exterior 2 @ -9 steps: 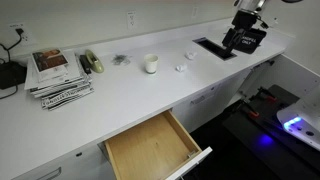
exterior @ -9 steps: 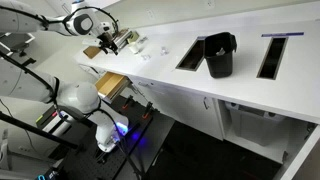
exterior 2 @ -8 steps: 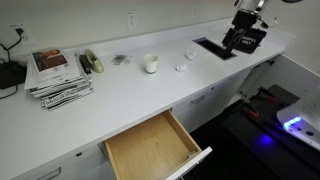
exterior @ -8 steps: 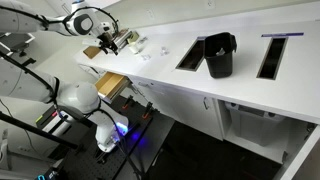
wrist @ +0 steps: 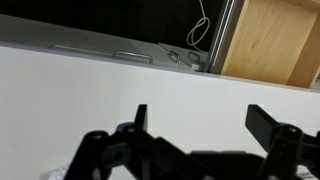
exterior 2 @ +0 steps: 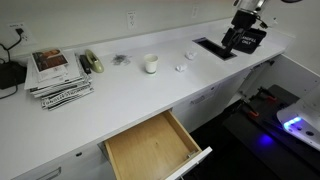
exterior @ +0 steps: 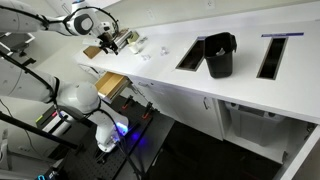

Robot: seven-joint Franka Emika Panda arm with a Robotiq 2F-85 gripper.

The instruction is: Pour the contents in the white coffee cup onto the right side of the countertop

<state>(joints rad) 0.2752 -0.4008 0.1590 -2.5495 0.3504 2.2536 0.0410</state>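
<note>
No visible change from the earlier frames: the gripper (exterior 2: 243, 38) hangs in the same spot and the white coffee cup (exterior 2: 151, 64) hasn't shifted. The cup stands upright mid-counter on the countertop (exterior 2: 120, 95), behind the open drawer (exterior 2: 155, 145) and well apart from the gripper. In the wrist view the jaws are spread wide with only bare counter between them, so nothing is held. Progress: small pale bits, likely the contents (exterior 2: 182, 68), already lie loose on the counter to the cup's right, between the cup and the dark slot (exterior 2: 215, 48). The pour looks done and the cup set back down, so little seems left beyond the arm clearing off. Can't tell if the cup is fully empty, too small. In an exterior view the black bin (exterior: 220, 55) stands between the two slots.
</note>
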